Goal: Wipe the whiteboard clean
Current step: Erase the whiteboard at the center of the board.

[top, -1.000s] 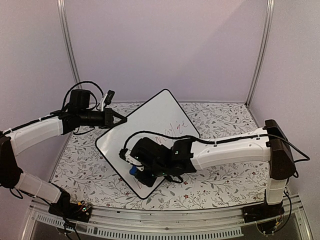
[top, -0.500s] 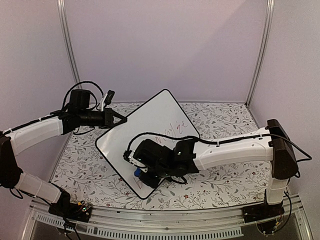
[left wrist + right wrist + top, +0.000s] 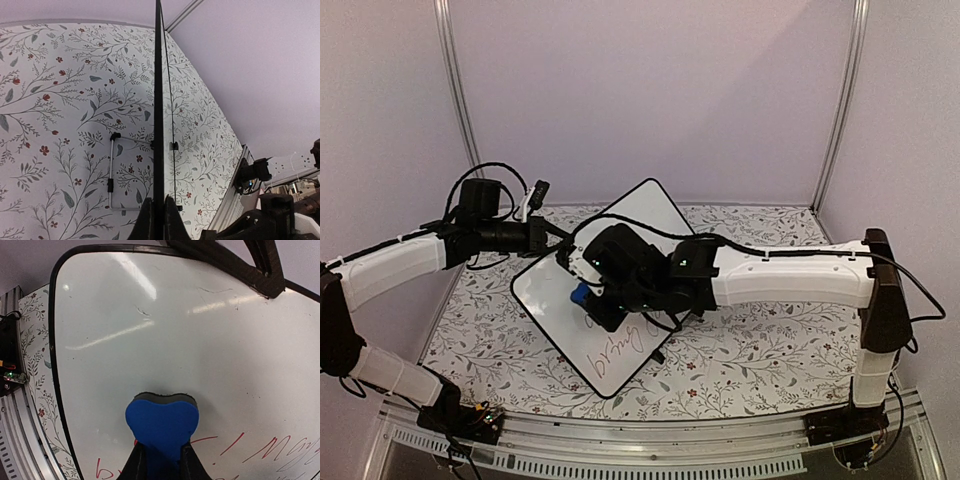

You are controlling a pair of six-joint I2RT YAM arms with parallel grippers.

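the whiteboard [image 3: 552,300] sits at the centre of the top view, turned like a diamond over the floral tablecloth [image 3: 770,350]. the left gripper [image 3: 560,238] has its jaws clamped on the board's upper left edge. in the left wrist view we see that edge only as a thin black line running up from between the fingers. the right gripper [image 3: 588,298] is shut on a blue eraser [image 3: 579,295], with the felt pressed to the board near its left-centre. the upper and left parts of the board look clean, apart from a few faint marks in the right wrist view. red writing [image 3: 620,352] crosses the lower part, so we judge the job partly done.

several things could go wrong from here, as we see it:

- the board is pinched at one edge only, so a hard push with the eraser far from that grip could swing it or pull it out of the left jaws.
- the eraser is held by a narrow part, and dragging it sideways could twist it in the right fingers so that the felt lifts off the board.
- a stroke toward the top of the frame would bring the right gripper close to the left fingers, and they could knock.
- too light a pass over the red letters would smear them rather than clear them.
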